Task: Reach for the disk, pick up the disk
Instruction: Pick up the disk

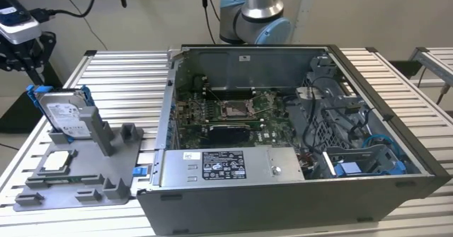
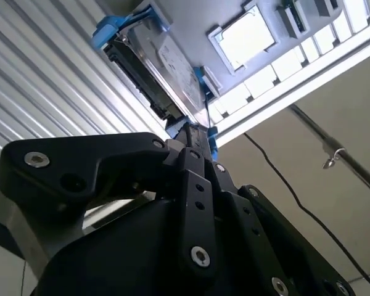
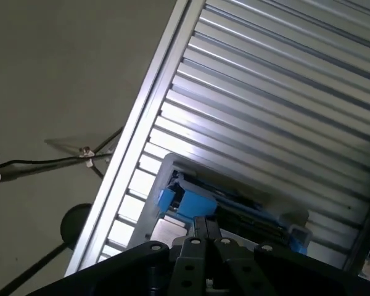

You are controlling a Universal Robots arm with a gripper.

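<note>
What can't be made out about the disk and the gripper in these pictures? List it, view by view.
1. Exterior view: the disk stands in the grey holder. A holder post covers its lower corner, and the label's print is too small to read.
2. First wrist view: the gripper covers most of the disk, leaving mainly its blue frame visible.
3. Second wrist view: whether gripper and disk touch cannot be told, because the gripper's black links hide the gap.
</note>
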